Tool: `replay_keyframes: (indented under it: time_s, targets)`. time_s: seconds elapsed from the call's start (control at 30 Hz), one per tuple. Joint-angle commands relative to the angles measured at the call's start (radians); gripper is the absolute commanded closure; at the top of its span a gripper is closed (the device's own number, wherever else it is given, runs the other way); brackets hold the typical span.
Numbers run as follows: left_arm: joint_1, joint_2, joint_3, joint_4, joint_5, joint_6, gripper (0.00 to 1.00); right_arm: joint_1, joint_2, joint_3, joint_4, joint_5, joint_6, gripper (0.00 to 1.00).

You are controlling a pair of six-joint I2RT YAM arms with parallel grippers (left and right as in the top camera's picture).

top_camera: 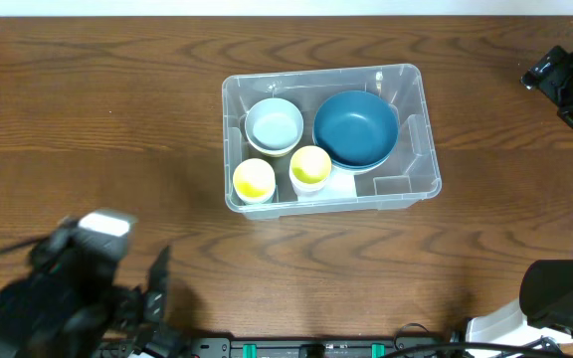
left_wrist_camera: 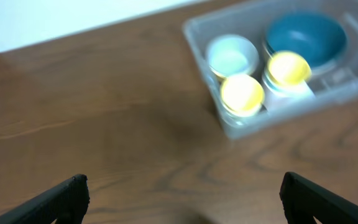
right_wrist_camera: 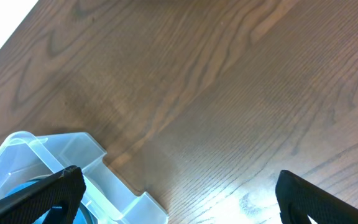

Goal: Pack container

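Observation:
The clear plastic container stands at the table's middle. It holds a dark blue bowl, a light blue bowl and two yellow cups. My left gripper is at the front left, well clear of the container. It is open and empty over bare wood, and its view shows the container at the upper right, blurred. My right gripper is at the far right. It is open and empty, with a container corner by its left finger.
The wooden tabletop stretches around the container on all sides. A white surface lies beyond the table's far edge. Dark arm bases and cables sit along the front edge.

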Motion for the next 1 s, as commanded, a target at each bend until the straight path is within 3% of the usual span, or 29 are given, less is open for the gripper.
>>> replay_keyframes:
  time_s: [0.0, 0.17, 0.3, 0.5, 0.67, 0.77, 0.97]
  targets:
    - [0.078, -0.087, -0.001, 0.04, -0.021, 0.016, 0.02, -0.004, -0.017, 0.011, -0.002, 0.006, 0.008, 0.01]
    - [0.165, -0.239, -0.062, 0.2, 0.042, 0.016, 0.02, -0.004, -0.017, 0.011, -0.002, 0.006, 0.008, 0.01]
    - [0.206, -0.362, -0.209, 0.386, 0.066, 0.016, 0.02, -0.004, -0.017, 0.011, -0.002, 0.006, 0.008, 0.01]
    - [0.253, -0.494, -0.552, 0.824, 0.13, 0.016, 0.02, -0.004, -0.017, 0.011, -0.002, 0.006, 0.008, 0.01]
    - [0.291, -0.527, -0.847, 1.294, 0.198, 0.016, 0.02, -0.004, -0.017, 0.011, -0.002, 0.006, 0.008, 0.01]
    - [0.306, -0.527, -0.982, 1.476, 0.223, 0.016, 0.02, -0.004, -0.017, 0.011, -0.002, 0.006, 0.008, 0.01]
    - [0.325, -0.542, -1.14, 1.543, 0.247, 0.016, 0.02, -0.004, -0.017, 0.011, -0.002, 0.006, 0.008, 0.01]
